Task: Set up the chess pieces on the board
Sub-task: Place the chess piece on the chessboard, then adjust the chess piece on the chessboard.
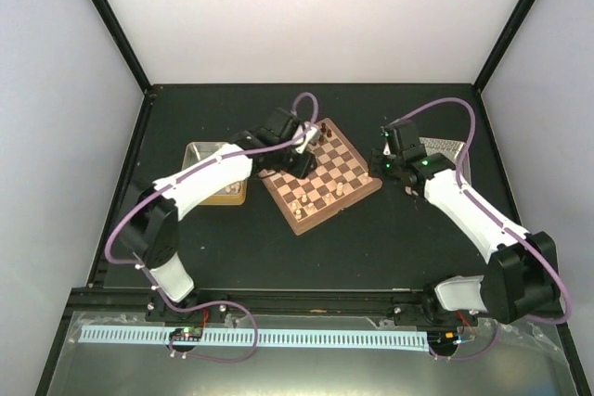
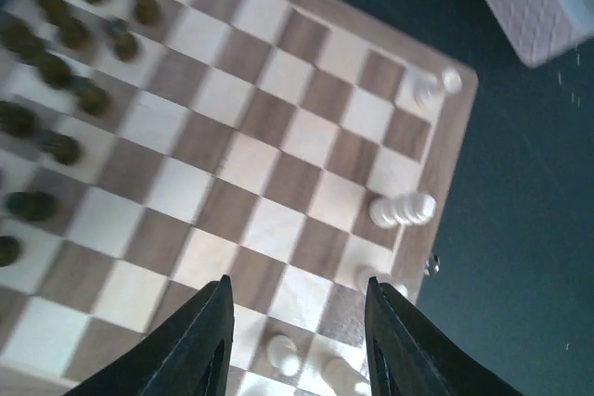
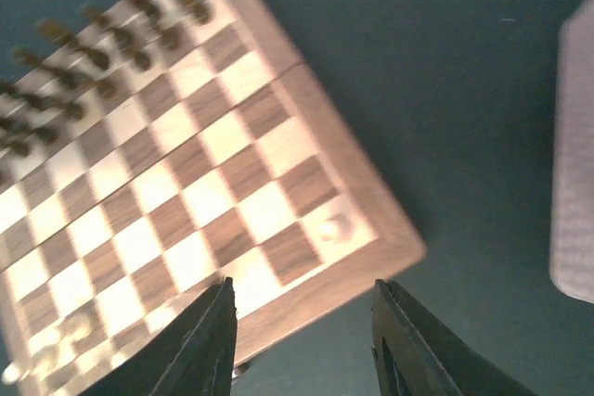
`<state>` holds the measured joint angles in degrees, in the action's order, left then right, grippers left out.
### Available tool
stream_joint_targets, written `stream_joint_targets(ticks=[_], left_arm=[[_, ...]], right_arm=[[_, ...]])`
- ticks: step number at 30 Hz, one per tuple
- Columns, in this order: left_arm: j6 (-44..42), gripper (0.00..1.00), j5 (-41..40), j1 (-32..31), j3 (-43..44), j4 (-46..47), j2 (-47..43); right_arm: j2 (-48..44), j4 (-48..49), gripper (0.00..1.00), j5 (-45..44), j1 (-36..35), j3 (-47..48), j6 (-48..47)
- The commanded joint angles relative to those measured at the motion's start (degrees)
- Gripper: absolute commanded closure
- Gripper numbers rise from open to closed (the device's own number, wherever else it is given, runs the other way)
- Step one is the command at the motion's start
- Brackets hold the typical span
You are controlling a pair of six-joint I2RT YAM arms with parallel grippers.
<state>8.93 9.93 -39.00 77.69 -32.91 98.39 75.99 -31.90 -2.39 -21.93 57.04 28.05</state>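
Chess pieces (image 2: 401,209) stand on the board (image 1: 329,178), which sits mid-surface, turned diamond-wise with one corner toward the far edge. We count roughly fifteen dark ones in two rows along one side and about six pale ones opposite, though blur keeps both counts loose. The left end effector (image 2: 297,282) over the board and the right end effector (image 3: 302,283) over its corner are both partly open, holding nothing. Dark surface (image 1: 371,238) shows between the board and the near edge.
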Motion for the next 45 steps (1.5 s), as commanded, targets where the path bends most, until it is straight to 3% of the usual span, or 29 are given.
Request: stream_joint_targets(ticks=[1, 8, 14, 23, 45], left_arm=[[7.6, 0.60, -2.4, 4.9, -3.3, 6.2, -5.1], [17.3, 0.58, -7.0, 15.6, -12.3, 9.2, -12.3], [21.2, 0.58, -9.5, 20.0, -16.4, 8.1, -15.0], [22.1, 0.57, -8.7, 21.4, -17.2, 7.8, -14.8], [22.0, 0.57, -7.2, 22.2, -17.7, 8.3, -14.0]], right_arm=[[1.5, 1.8, 0.57, 7.4, -5.1, 3.5, -7.7], [9.0, -3.6, 0.57, 9.2, -14.0, 8.6, -15.1], [13.8, -6.7, 0.60, 7.4, -18.3, 10.4, -16.7], [19.2, -7.4, 0.60, 7.3, -19.4, 12.0, -16.1], [23.6, -7.8, 0.78, -1.1, -20.2, 13.3, -14.5]])
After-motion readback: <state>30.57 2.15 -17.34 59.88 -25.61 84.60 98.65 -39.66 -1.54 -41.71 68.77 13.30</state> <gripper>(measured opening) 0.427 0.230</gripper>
